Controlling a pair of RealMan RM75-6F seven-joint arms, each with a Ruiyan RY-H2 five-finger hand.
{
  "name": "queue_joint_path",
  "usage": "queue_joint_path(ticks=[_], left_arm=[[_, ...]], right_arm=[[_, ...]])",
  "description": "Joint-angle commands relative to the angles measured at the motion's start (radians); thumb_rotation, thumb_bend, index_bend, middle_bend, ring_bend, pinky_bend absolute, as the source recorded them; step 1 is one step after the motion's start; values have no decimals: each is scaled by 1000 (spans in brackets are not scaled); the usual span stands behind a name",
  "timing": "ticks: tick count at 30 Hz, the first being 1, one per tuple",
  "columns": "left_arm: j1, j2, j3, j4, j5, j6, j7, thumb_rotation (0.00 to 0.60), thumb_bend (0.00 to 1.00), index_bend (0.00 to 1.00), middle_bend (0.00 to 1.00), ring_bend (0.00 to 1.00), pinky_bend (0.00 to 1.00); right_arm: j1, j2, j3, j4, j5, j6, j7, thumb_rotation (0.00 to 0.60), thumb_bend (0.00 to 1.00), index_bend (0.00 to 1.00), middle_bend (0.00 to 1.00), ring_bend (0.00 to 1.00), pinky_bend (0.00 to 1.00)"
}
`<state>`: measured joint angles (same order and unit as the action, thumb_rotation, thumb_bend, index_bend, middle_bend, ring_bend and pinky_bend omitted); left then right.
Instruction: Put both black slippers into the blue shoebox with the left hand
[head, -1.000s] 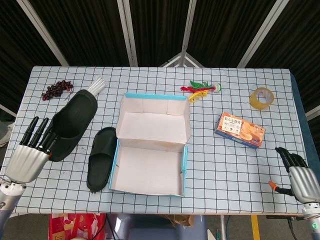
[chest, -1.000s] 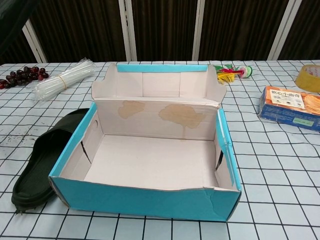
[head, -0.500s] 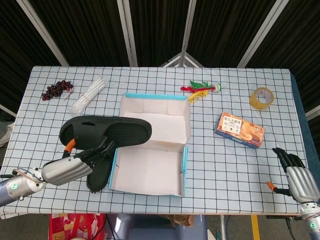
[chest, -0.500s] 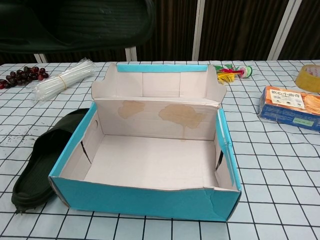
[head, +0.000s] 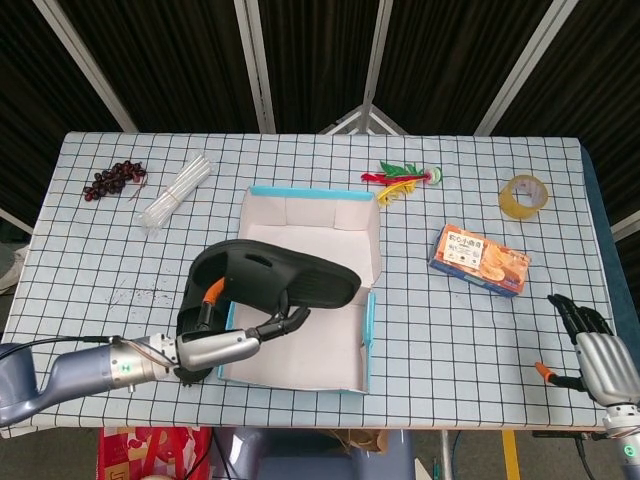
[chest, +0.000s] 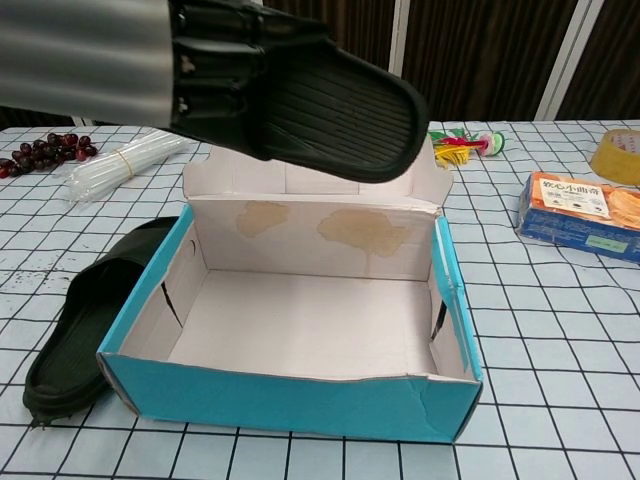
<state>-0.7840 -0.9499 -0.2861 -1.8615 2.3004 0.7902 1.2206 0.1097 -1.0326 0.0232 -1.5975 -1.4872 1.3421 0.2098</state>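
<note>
My left hand (head: 228, 346) grips one black slipper (head: 278, 274) and holds it in the air, sole down, over the open blue shoebox (head: 311, 190). In the chest view that slipper (chest: 335, 115) hangs above the box's back half, with my left hand (chest: 110, 62) at the top left. The box (chest: 290, 402) has nothing inside. The second black slipper (chest: 88, 320) lies flat on the table against the box's left side; in the head view it is mostly hidden by my arm. My right hand (head: 598, 358) hovers over the table's front right corner, fingers apart, holding nothing.
Dark grapes (head: 112, 180) and a bundle of clear straws (head: 172, 188) lie at the back left. Colourful small items (head: 400, 178), a tape roll (head: 523, 195) and an orange snack box (head: 480, 260) lie to the right of the shoebox.
My left hand has carried the slipper rightward from the box's left side to over the box. The second slipper and my right hand have stayed put.
</note>
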Motion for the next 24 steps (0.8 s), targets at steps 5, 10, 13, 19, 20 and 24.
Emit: queue_joint_path(ticks=[5,10,13,19,20,24], left_arm=[[-49,-111,23,33,27,-57,46,600,453,529,496,65,75],[-37,-156,24,39,10,-101,104,600,457,534,500,64,75],[-17,-188,13,44,-12,-124,156,600,458,534,501,64,75],[13,-253,22,69,-51,-133,193,600,458,533,511,65,76],[15,-264,27,77,-51,-127,195,600,458,533,513,65,76],[35,-296,33,111,-60,-113,226,600,458,534,516,66,75]], right_arm=[[-2,2,-1,6,-5,7,16,600,220,72,104,151,105],[-3,1,0,10,-5,9,23,600,221,72,104,151,106],[-4,1,0,11,-6,11,24,600,221,72,104,151,106],[-4,1,0,12,-7,13,27,600,221,72,104,151,107],[-4,1,0,12,-7,13,28,600,221,72,104,151,107],[-3,2,0,15,-3,9,31,600,222,72,104,151,106]])
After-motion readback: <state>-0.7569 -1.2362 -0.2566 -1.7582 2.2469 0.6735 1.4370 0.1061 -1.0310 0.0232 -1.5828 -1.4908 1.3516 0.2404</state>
